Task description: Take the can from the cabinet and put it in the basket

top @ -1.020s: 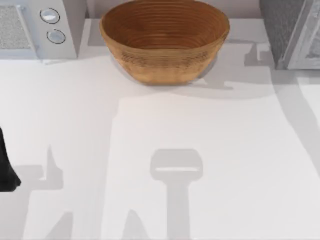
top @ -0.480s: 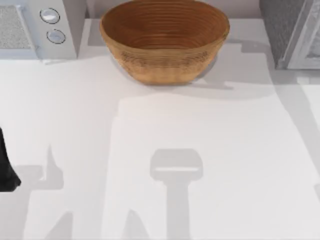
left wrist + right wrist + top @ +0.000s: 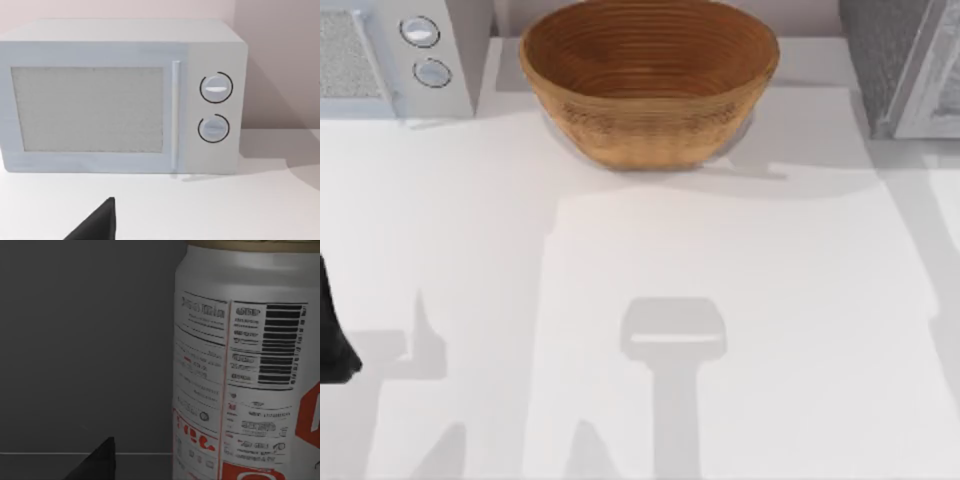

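The can (image 3: 240, 365), silver-white with red markings and a barcode, stands upright very close in the right wrist view, against the cabinet's dark grey inner wall (image 3: 85, 340). A dark part of my right gripper (image 3: 97, 465) juts in beside the can, apart from it. In the top view the cabinet (image 3: 885, 50) stands at the back right, and the tan woven basket (image 3: 650, 120) sits at the back centre with nothing inside. My left arm (image 3: 332, 345) is parked at the table's left edge.
A pale microwave (image 3: 430, 60) with two round knobs stands at the back left, and it faces the left wrist view (image 3: 120, 100). The white tabletop (image 3: 650, 260) carries only shadows in front of the basket.
The arm's shadow beside the cabinet has slid off the table's back right toward the right edge. The basket and my left arm have not moved.
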Controlling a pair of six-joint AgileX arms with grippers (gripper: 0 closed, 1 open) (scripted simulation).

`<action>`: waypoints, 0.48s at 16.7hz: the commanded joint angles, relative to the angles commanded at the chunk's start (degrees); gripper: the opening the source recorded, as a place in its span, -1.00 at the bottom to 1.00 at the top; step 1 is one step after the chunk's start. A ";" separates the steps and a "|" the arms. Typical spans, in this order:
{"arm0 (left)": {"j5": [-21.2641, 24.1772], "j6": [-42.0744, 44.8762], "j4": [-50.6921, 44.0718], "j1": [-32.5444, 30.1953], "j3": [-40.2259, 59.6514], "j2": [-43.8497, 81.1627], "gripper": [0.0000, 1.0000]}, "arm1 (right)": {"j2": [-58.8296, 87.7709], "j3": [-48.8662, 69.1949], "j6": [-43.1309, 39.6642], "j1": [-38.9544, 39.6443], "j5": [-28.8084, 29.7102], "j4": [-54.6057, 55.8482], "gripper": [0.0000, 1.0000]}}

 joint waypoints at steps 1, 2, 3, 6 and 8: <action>0.00 0.00 0.00 0.00 0.00 0.00 1.00 | 0.00 0.00 0.00 0.00 0.00 0.00 1.00; 0.00 0.00 0.00 0.00 0.00 0.00 1.00 | -0.14 -0.38 0.00 0.30 0.10 -0.09 1.00; 0.00 0.00 0.00 0.00 0.00 0.00 1.00 | -0.04 -0.23 0.00 0.28 0.10 -0.11 1.00; 0.00 0.00 0.00 0.00 0.00 0.00 1.00 | 2.73 3.59 0.00 0.00 0.02 -0.90 1.00; 0.00 0.00 0.00 0.00 0.00 0.00 1.00 | 6.01 7.98 -0.01 -0.28 -0.18 -1.96 1.00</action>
